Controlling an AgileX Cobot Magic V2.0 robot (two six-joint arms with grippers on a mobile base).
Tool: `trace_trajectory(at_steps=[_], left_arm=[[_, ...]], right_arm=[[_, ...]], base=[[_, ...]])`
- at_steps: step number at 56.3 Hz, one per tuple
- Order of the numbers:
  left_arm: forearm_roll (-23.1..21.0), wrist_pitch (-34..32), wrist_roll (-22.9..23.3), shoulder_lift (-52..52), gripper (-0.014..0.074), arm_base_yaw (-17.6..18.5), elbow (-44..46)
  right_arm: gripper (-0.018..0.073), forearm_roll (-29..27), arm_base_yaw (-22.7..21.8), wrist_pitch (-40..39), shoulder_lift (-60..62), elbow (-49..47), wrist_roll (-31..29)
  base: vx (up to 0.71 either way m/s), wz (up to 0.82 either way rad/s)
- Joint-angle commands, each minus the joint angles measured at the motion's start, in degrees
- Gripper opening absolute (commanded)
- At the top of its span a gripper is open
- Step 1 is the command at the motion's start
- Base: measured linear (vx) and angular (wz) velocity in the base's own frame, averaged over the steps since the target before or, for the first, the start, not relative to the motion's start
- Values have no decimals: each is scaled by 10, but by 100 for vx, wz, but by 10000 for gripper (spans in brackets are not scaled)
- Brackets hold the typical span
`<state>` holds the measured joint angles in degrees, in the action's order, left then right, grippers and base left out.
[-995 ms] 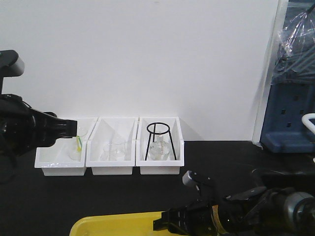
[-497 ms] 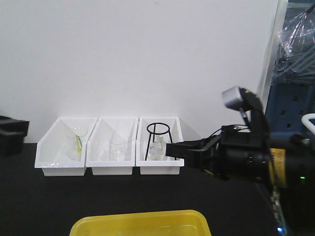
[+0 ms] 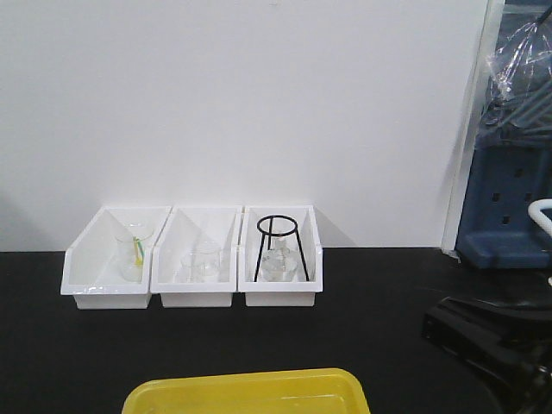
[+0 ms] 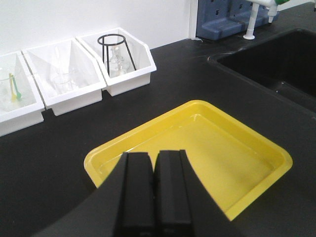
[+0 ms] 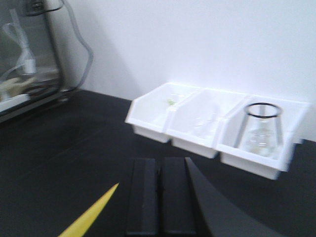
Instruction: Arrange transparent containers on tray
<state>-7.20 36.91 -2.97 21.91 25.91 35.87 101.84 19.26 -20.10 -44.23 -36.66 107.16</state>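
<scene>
One black tabletop [image 3: 216, 345] fills the lower half of the front view, under a plain white wall. At the right of the frame stands a blue unit [image 3: 509, 216]; in the left wrist view a dark sink basin [image 4: 276, 64] occupies the upper right.

One yellow tray [image 3: 246, 392] sits at the bottom centre of the front view, cut off by the frame edge; in the left wrist view it lies in the middle, and no test tubes can be made out in it or elsewhere.

Three white bins [image 3: 194, 259] stand side by side against the wall, left of centre. The left one holds a clear beaker with a green-yellow stick [image 3: 138, 252], the middle one a clear beaker [image 3: 203, 261], the right one a black wire stand [image 3: 280, 247] around a clear flask [image 3: 278, 261].

Two grippers show in their own wrist views, the right one also at the lower right of the front view. The left gripper [image 4: 154, 192] hovers at the bottom centre over the tray's near rim, its jaws pressed together with nothing between them. The right gripper [image 5: 160, 197], at the bottom centre of its view, is likewise closed and empty, pointing toward the bins.

Half a second ago the right arm stretched across the front view near the wire stand; now only a dark part of it [image 3: 483, 336] remains at the lower right. The bins and tray have not shifted.
</scene>
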Motion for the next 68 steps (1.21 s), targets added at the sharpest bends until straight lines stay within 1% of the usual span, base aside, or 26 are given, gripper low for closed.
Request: trace_trajectory(at_steps=[1, 13, 38, 40, 41, 43, 45, 49, 55, 60, 64, 68], left_arm=[[-7, -54, -3, -16, -8, -2, -6], [-7, -36, -3, -27, -8, -2, -19], [-7, -35, -3, -28, -8, -2, -19], [-5, -36, -3, -28, -8, -3, -19], [4, -38, -4, -30, -6, -6, -19], [26, -40, -4, -33, -6, -15, -19], [56, -40, -3, -39, -6, -31, -23], [72, -52, -3, -53, -6, -68, -44], [102, -78, -2, -99, -6, -132, -110], [102, -116, 1, -150, -6, -164, -187], [99, -172, 13, -194, -6, -177, -248], [98, -242, 24, -233, -6, -184, -310]], right_arm=[[-11, 8, -3, 52, 18, -2, -8], [-11, 8, -3, 64, 23, 2, -8], [-11, 8, -3, 64, 23, 2, -8], [-11, 8, -3, 64, 23, 2, -8], [-11, 8, -3, 64, 23, 2, -8], [-11, 8, -3, 64, 23, 2, -8], [-11, 8, -3, 64, 23, 2, -8], [-11, 8, -3, 64, 23, 2, -8], [-11, 8, -3, 64, 23, 2, -8], [-11, 8, -3, 64, 23, 2, -8], [-11, 8, -3, 64, 23, 2, -8], [-11, 8, -3, 64, 23, 2, -8]], base=[[0, 0], [0, 0], [0, 0], [0, 0], [0, 0], [0, 0], [0, 0], [0, 0], [0, 0], [0, 0], [0, 0], [0, 0]])
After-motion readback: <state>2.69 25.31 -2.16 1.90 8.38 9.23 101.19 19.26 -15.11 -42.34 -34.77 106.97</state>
